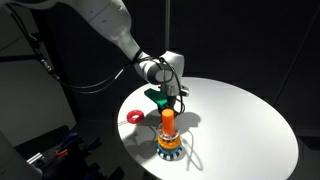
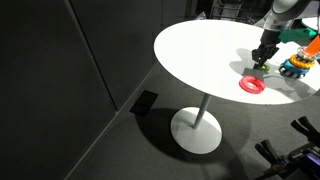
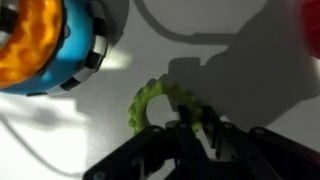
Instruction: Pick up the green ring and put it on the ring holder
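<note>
The green ring (image 3: pixel 148 102) is a knobbly light-green hoop; in the wrist view my gripper (image 3: pixel 195 128) is shut on its near edge, over the white table. In an exterior view the gripper (image 1: pixel 163 88) hangs low, just behind the ring holder (image 1: pixel 168 138), with the green ring (image 1: pixel 154 97) at its fingertips. The ring holder is an orange peg on a round base banded blue, white and yellow. It fills the top left of the wrist view (image 3: pixel 45 40) and shows in an exterior view (image 2: pixel 296 68), right of the gripper (image 2: pixel 262 58).
A flat red ring (image 1: pixel 134 116) lies on the round white table (image 1: pixel 240 120) left of the holder; it also shows in an exterior view (image 2: pixel 252 84). The table edge is close to the holder. Dark curtains surround the table.
</note>
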